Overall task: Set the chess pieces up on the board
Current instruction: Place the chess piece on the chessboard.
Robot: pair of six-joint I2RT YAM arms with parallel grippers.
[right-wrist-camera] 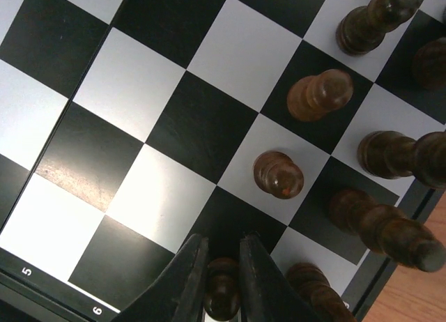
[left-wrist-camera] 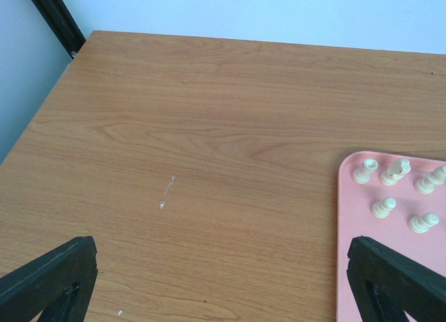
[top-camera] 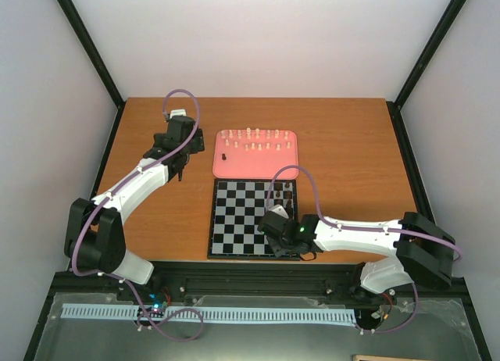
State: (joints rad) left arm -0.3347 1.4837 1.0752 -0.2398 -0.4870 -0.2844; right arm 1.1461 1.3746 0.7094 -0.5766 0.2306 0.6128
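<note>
The board (top-camera: 234, 220) lies in front of the arms, and several dark chess pieces (top-camera: 285, 193) stand along its right side. Low over the board's near right squares, my right gripper (top-camera: 275, 215) is shut on a dark piece (right-wrist-camera: 223, 290), which stands upright between the fingers (right-wrist-camera: 182, 284) on a black square. More dark pieces (right-wrist-camera: 279, 174) stand just beyond it on the board (right-wrist-camera: 139, 78). Cream chess pieces (top-camera: 254, 142) and one dark piece (top-camera: 224, 155) stand on a pink tray (top-camera: 234, 167). My left gripper (top-camera: 181, 169) hangs open and empty over bare table, left of the tray.
In the left wrist view, the open left gripper (left-wrist-camera: 219, 266) frames bare wood, with the pink tray's edge (left-wrist-camera: 345, 266) and a few cream pieces (left-wrist-camera: 385, 207) at the right. Black frame posts (top-camera: 94, 48) flank the table.
</note>
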